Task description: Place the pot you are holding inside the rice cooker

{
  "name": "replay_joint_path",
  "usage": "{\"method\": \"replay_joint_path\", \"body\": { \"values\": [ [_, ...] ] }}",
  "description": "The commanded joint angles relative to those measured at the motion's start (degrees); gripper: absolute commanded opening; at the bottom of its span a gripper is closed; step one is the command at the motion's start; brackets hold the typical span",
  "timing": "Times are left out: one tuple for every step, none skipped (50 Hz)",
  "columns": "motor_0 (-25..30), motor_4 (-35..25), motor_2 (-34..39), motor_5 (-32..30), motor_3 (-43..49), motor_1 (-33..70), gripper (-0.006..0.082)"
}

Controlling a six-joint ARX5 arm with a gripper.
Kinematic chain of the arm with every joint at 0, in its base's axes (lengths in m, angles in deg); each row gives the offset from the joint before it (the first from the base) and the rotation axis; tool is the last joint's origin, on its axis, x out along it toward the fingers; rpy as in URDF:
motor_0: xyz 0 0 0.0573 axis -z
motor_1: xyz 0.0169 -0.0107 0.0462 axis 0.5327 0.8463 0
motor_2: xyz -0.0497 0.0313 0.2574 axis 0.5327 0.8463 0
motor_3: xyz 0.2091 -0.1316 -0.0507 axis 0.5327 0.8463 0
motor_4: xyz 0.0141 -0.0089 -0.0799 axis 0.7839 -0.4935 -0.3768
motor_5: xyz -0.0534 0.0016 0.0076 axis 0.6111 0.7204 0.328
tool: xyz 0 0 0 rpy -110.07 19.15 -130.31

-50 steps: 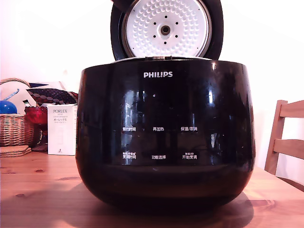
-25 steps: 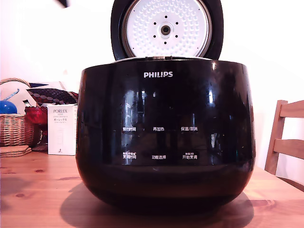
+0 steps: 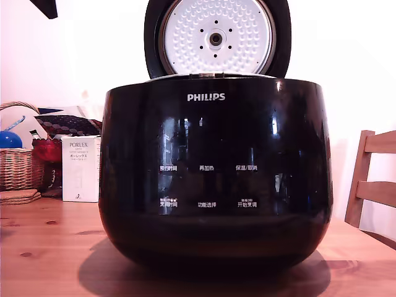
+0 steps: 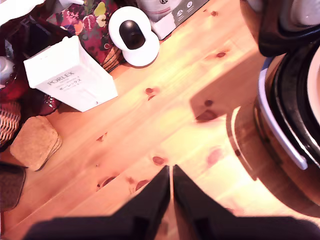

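Observation:
The rice cooker (image 3: 213, 173), glossy black and marked PHILIPS, fills the exterior view with its lid (image 3: 216, 37) standing open and the dimpled white plate facing me. The wrist view catches its rim (image 4: 292, 107) from above, with dark concentric rings in the opening; I cannot tell whether one of them is the pot. My gripper (image 4: 171, 175) hovers over bare table beside the cooker, its dark fingers (image 4: 150, 200) pressed together with only a hairline gap and nothing hanging from them. A dark piece of the arm (image 3: 44, 7) shows at the exterior view's top left.
On the wooden table (image 4: 165, 110) beside the cooker stand a white PORLEX box (image 4: 70, 80), cork coasters (image 4: 34, 148), a wicker basket (image 3: 18, 167) and a white round device with a black lens (image 4: 134, 35). A wooden chair (image 3: 374, 179) is at the exterior view's right.
The dark piece of the arm at the top of the exterior view has moved from beside the lid out to the far left. The cooker has not moved.

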Motion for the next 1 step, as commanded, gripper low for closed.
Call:
{"method": "replay_joint_path", "body": {
  "values": [
    [0.0, -0.1, -0.2, 0.3, -0.9, -0.6, -0.0023]
  ]
}}
